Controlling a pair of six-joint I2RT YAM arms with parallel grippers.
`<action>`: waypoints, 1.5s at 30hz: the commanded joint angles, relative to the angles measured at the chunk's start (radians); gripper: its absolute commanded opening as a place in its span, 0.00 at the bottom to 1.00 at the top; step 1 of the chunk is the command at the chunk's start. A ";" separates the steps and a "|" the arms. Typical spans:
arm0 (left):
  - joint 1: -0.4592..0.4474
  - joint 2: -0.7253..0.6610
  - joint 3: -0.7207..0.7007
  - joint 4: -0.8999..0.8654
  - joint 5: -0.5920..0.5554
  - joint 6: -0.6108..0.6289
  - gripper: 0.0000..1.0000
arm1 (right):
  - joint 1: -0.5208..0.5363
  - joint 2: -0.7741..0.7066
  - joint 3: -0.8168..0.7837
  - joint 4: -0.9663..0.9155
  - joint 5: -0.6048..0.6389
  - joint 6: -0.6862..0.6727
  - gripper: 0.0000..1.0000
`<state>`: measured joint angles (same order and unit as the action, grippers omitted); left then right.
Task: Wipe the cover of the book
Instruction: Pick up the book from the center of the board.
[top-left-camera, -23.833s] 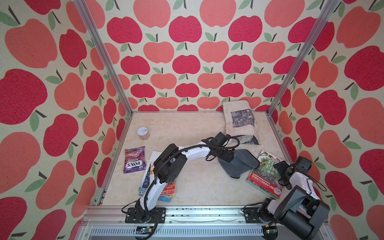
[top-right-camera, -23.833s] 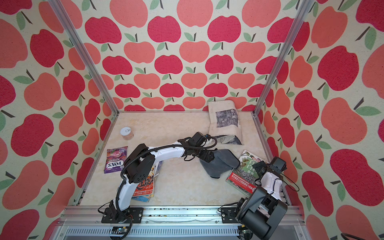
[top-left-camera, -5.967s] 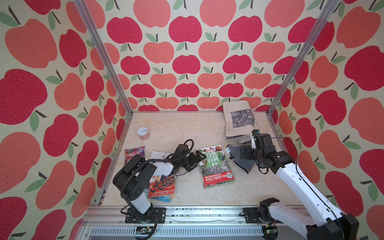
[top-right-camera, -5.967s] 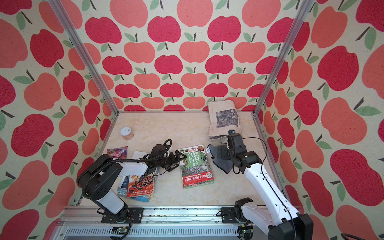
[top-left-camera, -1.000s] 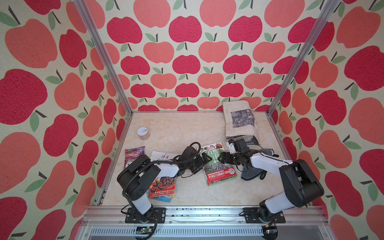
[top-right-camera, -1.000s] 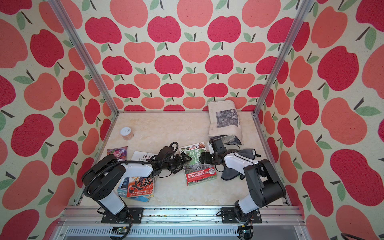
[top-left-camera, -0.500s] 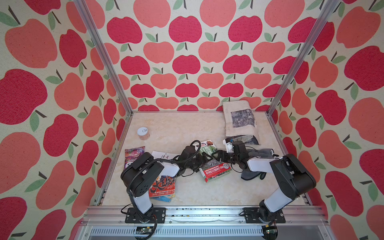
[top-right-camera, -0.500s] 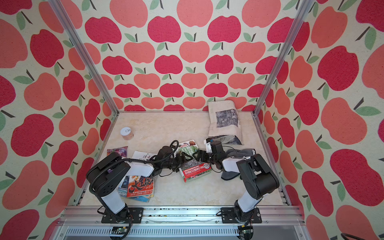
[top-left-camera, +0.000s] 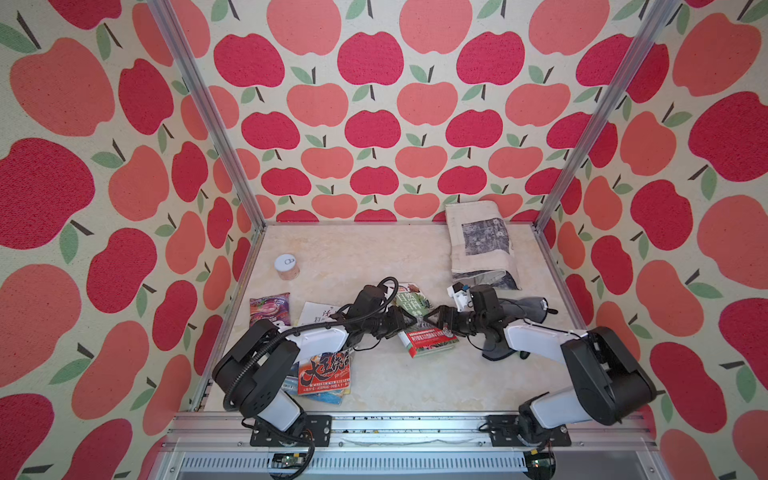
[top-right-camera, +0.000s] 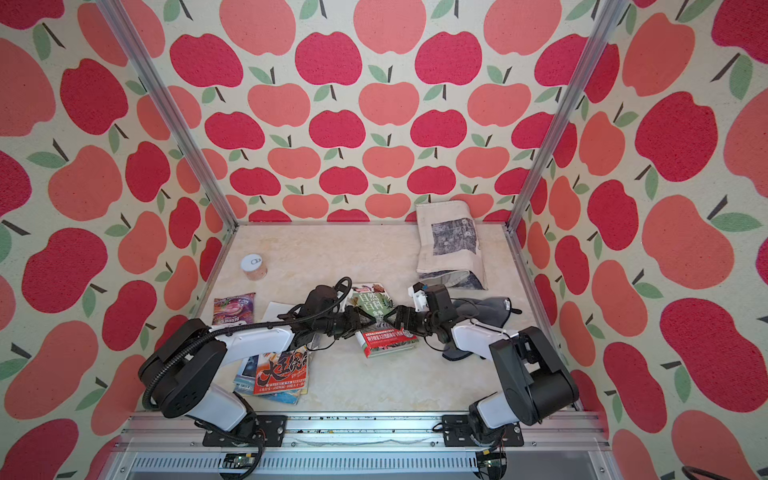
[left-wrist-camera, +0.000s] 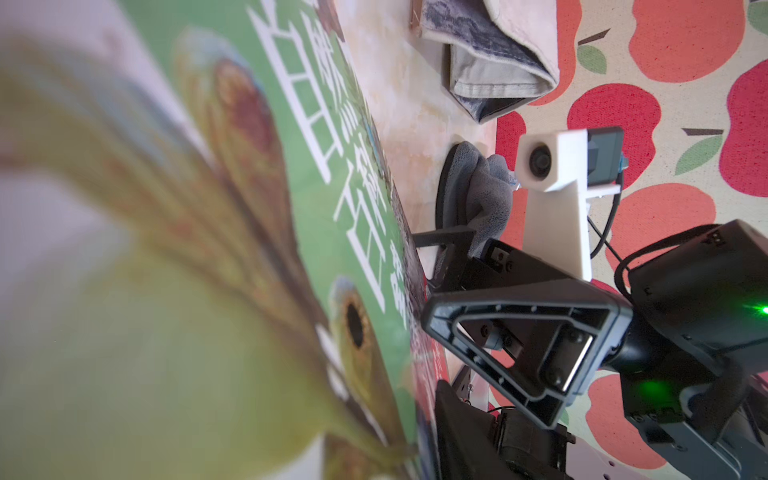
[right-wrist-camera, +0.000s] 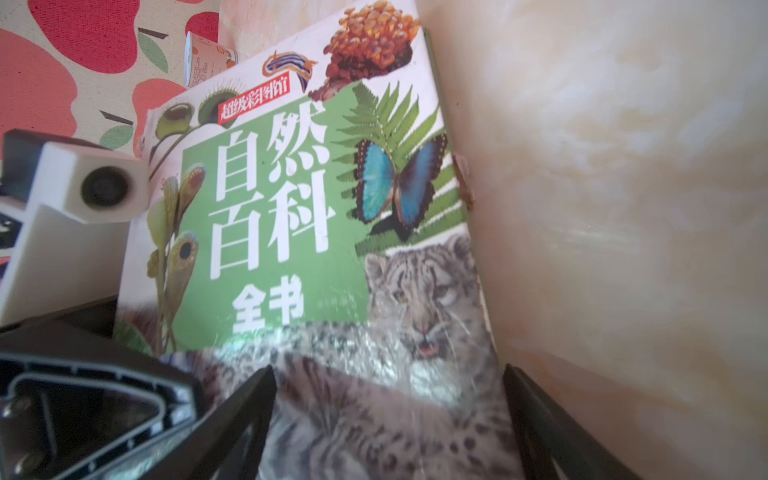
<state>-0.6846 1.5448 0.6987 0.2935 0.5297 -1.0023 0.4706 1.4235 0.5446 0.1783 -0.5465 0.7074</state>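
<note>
Green glossy nature book (top-left-camera: 409, 301) is tilted up between the right gripper (top-left-camera: 433, 319), gaping wide and gripping nothing, and the left gripper (top-left-camera: 407, 321), whose jaws I cannot judge.

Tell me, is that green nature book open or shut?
Shut: in the right wrist view the book shows only its front cover, no inside pages.

Your beige marble tabletop (top-left-camera: 374, 386) carries: white-lidded jar (top-left-camera: 286, 266) back left; purple sweet packet (top-left-camera: 269, 309) and white booklet (top-left-camera: 316, 316) nearer you; comic stack (top-left-camera: 326, 372) front left; green book (top-left-camera: 430, 338) centre; grey cloth (top-left-camera: 525, 307) right; folded beige cloth back right, against the wall (top-left-camera: 374, 124).
</note>
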 joint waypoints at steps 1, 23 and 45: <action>0.023 -0.084 0.068 0.054 0.136 0.080 0.14 | -0.061 -0.096 -0.007 -0.110 -0.105 0.010 0.94; 0.064 -0.233 0.216 0.027 0.452 0.328 0.00 | -0.085 -0.193 -0.049 0.269 -0.309 0.349 0.99; 0.168 -0.205 0.212 0.336 0.617 0.129 0.00 | -0.109 -0.077 -0.061 0.834 -0.427 0.792 0.99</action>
<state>-0.5301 1.4204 0.8032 0.2867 1.0061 -0.9081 0.3653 1.3144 0.5159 0.9039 -0.8955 1.3666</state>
